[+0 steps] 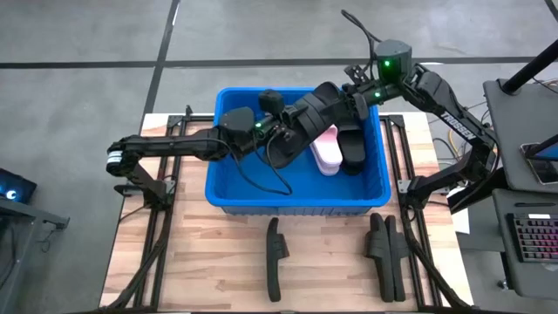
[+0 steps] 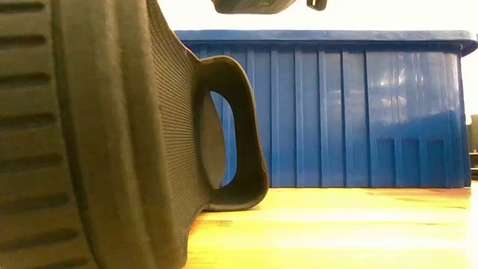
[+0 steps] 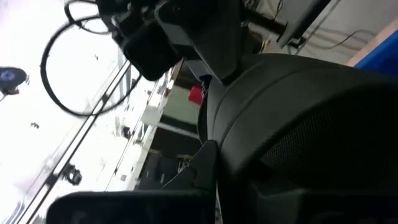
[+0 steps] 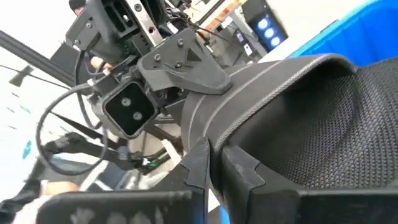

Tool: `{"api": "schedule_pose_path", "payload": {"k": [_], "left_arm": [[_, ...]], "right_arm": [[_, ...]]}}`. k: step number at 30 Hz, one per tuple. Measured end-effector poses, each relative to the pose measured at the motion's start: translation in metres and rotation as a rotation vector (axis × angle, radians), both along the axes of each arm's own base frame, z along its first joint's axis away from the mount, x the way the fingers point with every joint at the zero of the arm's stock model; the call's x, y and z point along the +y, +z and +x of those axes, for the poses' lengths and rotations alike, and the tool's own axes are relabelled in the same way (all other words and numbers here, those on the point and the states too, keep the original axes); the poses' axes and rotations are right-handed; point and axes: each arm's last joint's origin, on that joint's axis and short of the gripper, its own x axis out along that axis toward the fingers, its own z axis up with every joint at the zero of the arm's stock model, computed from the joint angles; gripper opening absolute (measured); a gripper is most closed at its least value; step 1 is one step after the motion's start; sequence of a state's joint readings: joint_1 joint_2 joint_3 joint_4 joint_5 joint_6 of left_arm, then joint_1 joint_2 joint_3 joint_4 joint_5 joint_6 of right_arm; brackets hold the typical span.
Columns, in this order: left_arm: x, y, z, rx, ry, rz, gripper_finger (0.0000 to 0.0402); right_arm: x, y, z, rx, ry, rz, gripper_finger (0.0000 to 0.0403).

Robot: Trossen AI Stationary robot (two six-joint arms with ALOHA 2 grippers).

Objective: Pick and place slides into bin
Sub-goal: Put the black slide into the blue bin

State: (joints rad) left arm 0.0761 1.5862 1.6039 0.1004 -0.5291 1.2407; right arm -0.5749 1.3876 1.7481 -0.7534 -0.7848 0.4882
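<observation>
Above the blue bin [image 1: 296, 202] a black slide [image 1: 321, 106] hangs between my two grippers. My left gripper [image 1: 293, 126] reaches in from the table's left and is shut on the slide's left end. My right gripper [image 1: 356, 98] comes from the right and is shut on its right end. Inside the bin, at its right side, lie pink slides [image 1: 326, 148] and another black slide [image 1: 353, 146]. In the low view a black slide [image 2: 112, 134] stands on its edge on the table, close before the bin's wall [image 2: 336, 112]. My left gripper pinches the black slide's end [image 4: 198, 93] between its two fingers, coming about level from the table's left. The slide is clear of the bin's floor. My own fingers hide the exact spot in the left wrist view. My right gripper pinches the slide's rim [image 4: 249, 146] at the opposite end between its two fingers [image 4: 198, 165]. It comes from the table's right, slanting slightly down. The slide spans from this hold to the left gripper [image 4: 180, 62], lifted clear.
On the wooden table in front of the bin one black slide [image 1: 275, 257] stands on edge, and a pair of black slides [image 1: 386, 251] stands to its right. Bare tabletop lies between them. A keyboard and equipment sit beyond the table's right edge.
</observation>
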Motion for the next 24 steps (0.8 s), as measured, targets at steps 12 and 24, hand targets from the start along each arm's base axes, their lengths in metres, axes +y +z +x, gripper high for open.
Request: {"api": "schedule_pose_path", "payload": {"k": [12, 24], "left_arm": [[0.008, -0.004, -0.003, -0.152, 0.300, -0.194, 0.0001], [0.015, -0.065, 0.054, -0.076, 0.664, -0.204, 0.0000]], "right_arm": [[-0.035, 0.009, -0.046, -0.053, -0.150, -0.267, 0.0024], [-0.064, 0.013, -0.089, -0.015, -0.391, -0.374, 0.0023]]}}
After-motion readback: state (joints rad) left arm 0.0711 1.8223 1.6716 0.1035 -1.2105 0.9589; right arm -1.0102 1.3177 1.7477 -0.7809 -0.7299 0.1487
